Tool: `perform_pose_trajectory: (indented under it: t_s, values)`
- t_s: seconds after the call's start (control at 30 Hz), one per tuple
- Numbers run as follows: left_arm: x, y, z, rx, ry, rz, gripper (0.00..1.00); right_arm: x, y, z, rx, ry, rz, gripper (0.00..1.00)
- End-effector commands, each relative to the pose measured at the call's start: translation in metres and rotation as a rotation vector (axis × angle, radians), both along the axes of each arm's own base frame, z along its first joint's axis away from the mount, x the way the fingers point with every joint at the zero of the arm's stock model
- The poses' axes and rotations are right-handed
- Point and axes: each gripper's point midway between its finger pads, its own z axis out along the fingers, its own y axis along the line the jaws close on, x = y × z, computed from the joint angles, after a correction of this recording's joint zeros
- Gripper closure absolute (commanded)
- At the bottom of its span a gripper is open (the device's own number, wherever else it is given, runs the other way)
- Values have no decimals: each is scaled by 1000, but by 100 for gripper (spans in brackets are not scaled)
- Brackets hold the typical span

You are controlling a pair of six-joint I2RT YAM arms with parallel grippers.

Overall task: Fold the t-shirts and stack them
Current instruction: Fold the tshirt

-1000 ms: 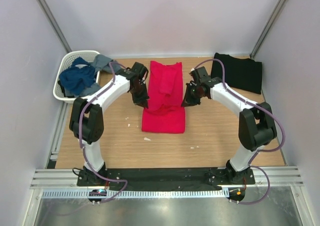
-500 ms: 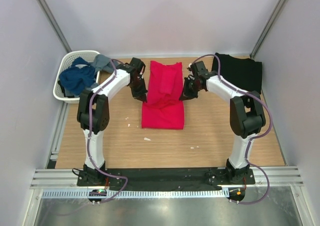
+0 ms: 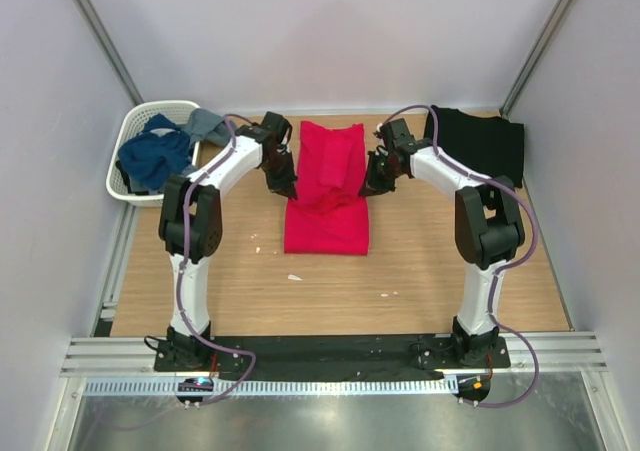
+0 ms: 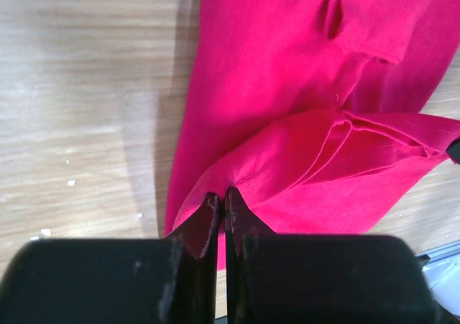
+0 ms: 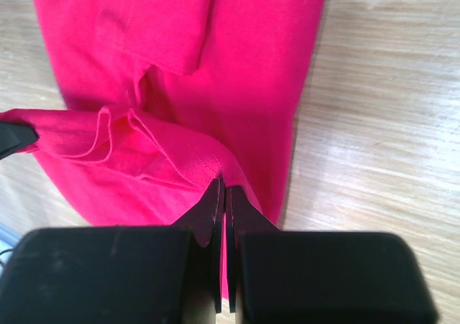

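Observation:
The red t-shirt [image 3: 325, 206] lies lengthwise in the middle of the table, folded into a narrow strip. A fold of it is raised across its middle. My left gripper [image 3: 287, 187] is shut on the left end of that raised fold [image 4: 287, 144], with cloth pinched between the tips of my left gripper [image 4: 221, 195]. My right gripper [image 3: 371, 185] is shut on the right end, and a hem edge is caught at the tips of my right gripper [image 5: 221, 184]. The red t-shirt [image 5: 215, 58] stretches away beneath. The black t-shirt [image 3: 480, 143] lies folded at the back right.
A white lattice basket [image 3: 160, 105] at the back left holds blue and grey clothes [image 3: 155, 156]. Small white crumbs [image 3: 294, 277] dot the wooden table in front of the red shirt. Grey walls enclose the table on three sides.
Both grippers have moved toward the far side with the shirt's edges in them. The shirt's near edge has drawn back with them, and the raised fold sits farther up.

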Motion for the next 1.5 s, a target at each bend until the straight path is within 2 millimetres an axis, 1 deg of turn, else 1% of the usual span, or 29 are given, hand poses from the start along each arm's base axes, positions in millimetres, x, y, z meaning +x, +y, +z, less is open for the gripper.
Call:
perform_pose_trajectory:
  t_s: [0.0,0.07,0.1,0.13,0.2,0.3,0.33,0.37,0.43,0.6,0.67,0.7,0.8,0.9,0.93,0.97,1.03,1.1,1.13,1.17,1.2,1.23,1.27,1.3,1.33,1.37,1.4,1.43,1.47]
  values:
    - [20,-5,6,-41,-61,-23,100,23,-4,9,-24,-73,-19,99]
    - [25,-3,-1,-41,-56,-5,100,28,-7,7,-24,-61,-57,99]
    - [24,-4,-4,-45,-38,-1,100,29,-7,1,-20,-44,-66,99]
    - [25,-3,-13,-48,-15,2,100,30,-6,-1,-17,-38,-77,99]
    - [30,-3,-13,-53,-16,13,100,34,-3,1,-4,-39,-78,99]
    - [32,-3,-3,-58,-41,12,100,33,-4,7,1,-54,-73,99]
    - [31,-4,1,-59,-49,9,100,34,-4,16,1,-77,-72,99]
    - [32,-2,9,-62,-67,9,100,32,-6,17,-4,-84,-66,99]
    - [28,-1,13,-60,-72,0,100,30,-7,29,-2,-109,-62,99]
    - [21,-5,38,-111,-102,-16,100,25,-5,47,28,-135,-54,99]
    - [19,-5,44,-115,-111,-15,100,23,-4,53,41,-142,-52,99]
    - [19,-5,50,-119,-126,-17,100,22,-4,55,43,-142,-55,99]
    - [21,-6,54,-131,-142,-12,100,23,-7,56,31,-153,-60,99]
    - [25,-10,52,-142,-145,-13,100,26,-8,55,19,-159,-60,99]
    - [27,-10,45,-140,-131,-12,100,28,-7,53,16,-159,-59,99]
    - [30,-13,45,-148,-134,-17,100,30,-7,52,14,-159,-58,99]
    - [33,-16,32,-146,-112,-17,100,32,-6,40,7,-136,-54,99]
    - [40,-15,29,-132,-121,-15,100,33,-6,32,-1,-123,-46,99]
    - [42,-14,26,-120,-123,-13,100,36,-5,25,-9,-114,-45,94]
    - [44,-11,18,-101,-108,-8,99,39,-7,21,-21,-117,-44,86]
    - [51,-9,21,-79,-134,-9,91,42,-10,18,-33,-115,-51,70]
    - [55,-8,21,-66,-137,-10,79,46,-11,20,-36,-125,-56,61]
    - [54,-4,13,-41,-111,-10,63,52,-18,23,-37,-132,-82,43]
    - [69,-3,29,-27,-165,-18,41,56,-23,27,-36,-142,-97,37]
    - [75,1,35,-9,-175,-14,36,65,-25,40,-26,-171,-108,9]
    - [72,7,37,26,-148,-11,32,69,-27,52,-17,-198,-113,1]
    - [83,8,63,26,-209,-8,26,72,-31,62,-20,-226,-101,0]
    - [80,16,70,65,-216,-7,16,77,-29,89,-9,-289,-88,0]
    - [79,18,79,72,-234,-8,13,76,-28,99,-1,-310,-72,0]
